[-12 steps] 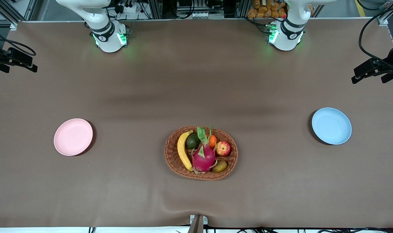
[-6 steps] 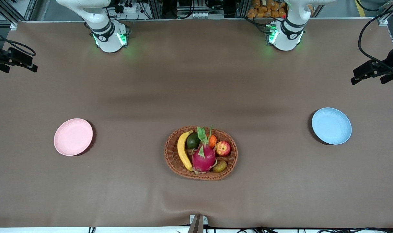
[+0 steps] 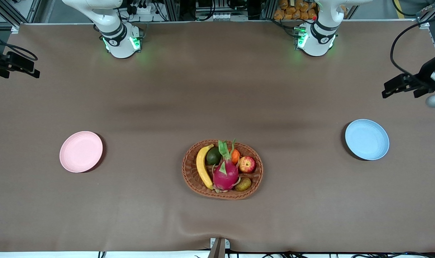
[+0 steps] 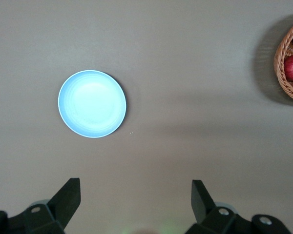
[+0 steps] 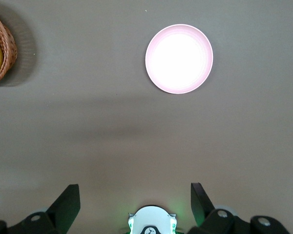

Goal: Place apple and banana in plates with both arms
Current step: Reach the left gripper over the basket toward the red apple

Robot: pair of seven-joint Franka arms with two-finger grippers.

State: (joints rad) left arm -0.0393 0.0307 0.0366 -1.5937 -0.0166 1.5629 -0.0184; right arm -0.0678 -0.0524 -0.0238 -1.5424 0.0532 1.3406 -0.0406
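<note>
Brown-covered bench (image 3: 217,89), wicker basket (image 3: 192,172) mid-way holding the yellow banana (image 3: 202,167) and red-yellow apple (image 3: 247,164). Pink plate (image 3: 81,151) sits toward the right arm's end, blue plate (image 3: 367,139) toward the left's. Left tool (image 4: 136,197) and right tool (image 5: 135,197) both hang wide open, empty, high over bare bench.

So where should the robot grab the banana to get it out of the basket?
Probably around its middle, coming straight down from above. The banana lies lengthwise along the basket's rim toward the right arm's end, its top uncovered. The dragon fruit sits close beside it, so fingers should close across its narrow width.
</note>
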